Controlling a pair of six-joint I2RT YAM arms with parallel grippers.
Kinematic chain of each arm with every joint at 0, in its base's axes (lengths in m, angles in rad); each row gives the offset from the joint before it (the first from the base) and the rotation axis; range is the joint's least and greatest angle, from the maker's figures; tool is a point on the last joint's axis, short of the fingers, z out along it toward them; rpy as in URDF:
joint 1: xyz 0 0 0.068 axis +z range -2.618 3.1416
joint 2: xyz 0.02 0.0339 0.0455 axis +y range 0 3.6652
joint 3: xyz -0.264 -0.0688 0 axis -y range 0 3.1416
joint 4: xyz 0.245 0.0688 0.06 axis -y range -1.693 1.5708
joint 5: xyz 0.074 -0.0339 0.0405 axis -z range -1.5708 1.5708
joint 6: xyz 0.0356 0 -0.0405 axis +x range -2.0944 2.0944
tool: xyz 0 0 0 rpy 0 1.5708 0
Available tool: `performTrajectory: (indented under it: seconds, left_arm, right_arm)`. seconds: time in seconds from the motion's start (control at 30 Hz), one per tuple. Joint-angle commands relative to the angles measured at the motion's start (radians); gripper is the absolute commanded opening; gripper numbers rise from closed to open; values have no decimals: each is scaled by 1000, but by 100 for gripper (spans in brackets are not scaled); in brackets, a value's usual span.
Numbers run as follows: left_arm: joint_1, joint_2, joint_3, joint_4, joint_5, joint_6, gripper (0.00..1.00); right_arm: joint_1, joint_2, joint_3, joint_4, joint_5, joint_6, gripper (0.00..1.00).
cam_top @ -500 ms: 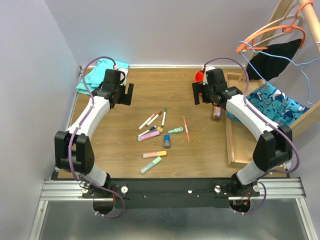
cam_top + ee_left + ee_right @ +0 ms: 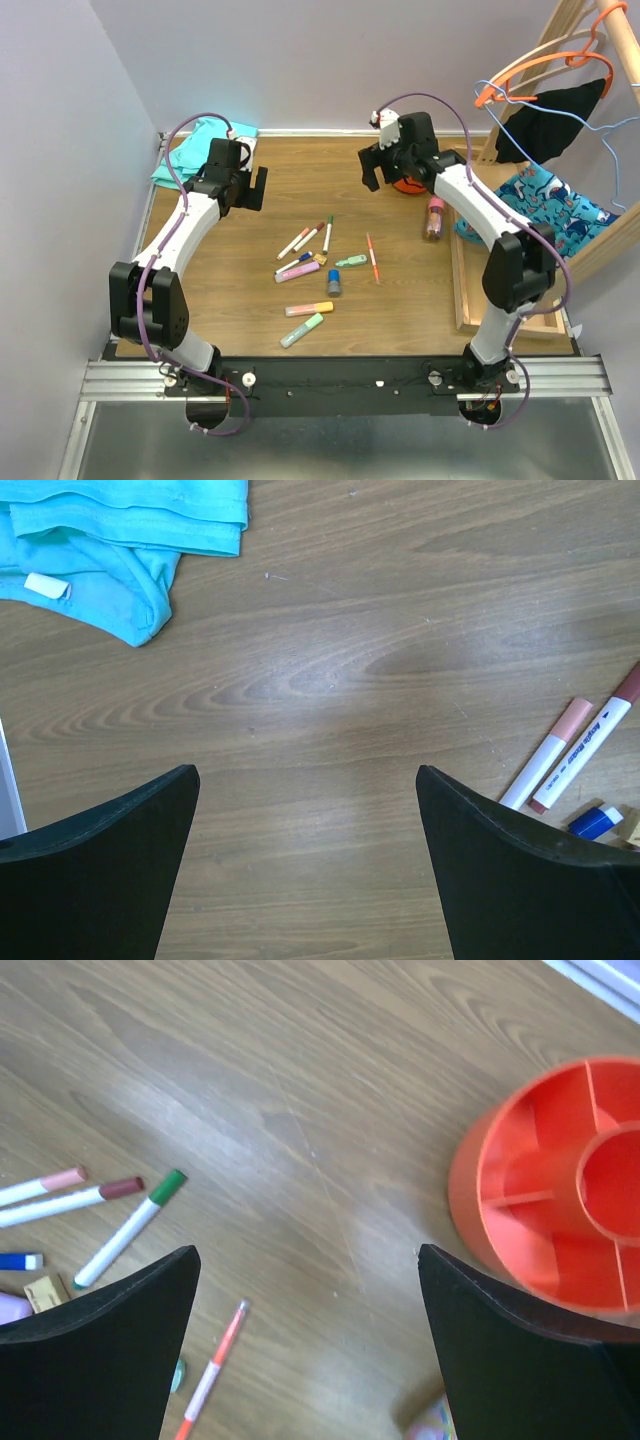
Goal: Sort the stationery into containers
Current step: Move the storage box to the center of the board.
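We judge the sorting not yet begun: every piece we can see lies loose on the table (image 2: 420, 300). The markers (image 2: 310, 238), pink highlighter (image 2: 297, 271), orange highlighter (image 2: 309, 308), green highlighter (image 2: 302, 330), thin pen (image 2: 372, 257) and small cylinder (image 2: 334, 283) cluster mid-table. The organiser (image 2: 470, 1190) stands at one o'clock from them, and the compartments that show are empty. The left claw (image 2: 305, 772) hangs spread over bare wood at ten o'clock of the pile, gripping nothing. The right claw (image 2: 307, 1250), equally spread and empty, hovers at nine o'clock of the organiser. Everything is left to do.
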Motion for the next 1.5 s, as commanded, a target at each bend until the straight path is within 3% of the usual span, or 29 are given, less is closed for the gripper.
performTrajectory:
  seconds: [0.0,0.27,0.93,1.27,1.47]
  left_arm:
    - [-5,-29,9,8,31,12,99]
    - [-4,-60,-36,22,40,16,99]
    - [-4,-45,-43,25,54,8,99]
    - [-4,-23,-40,17,56,14,99]
    - [-4,-5,-20,16,56,14,99]
  right_arm:
    - [-25,113,134,-69,-121,-55,95]
    - [-70,326,419,-218,-100,-43,82]
    - [-88,499,520,-157,86,14,79]
    - [-104,576,591,-163,106,17,78]
    - [-102,579,579,-154,89,14,53]
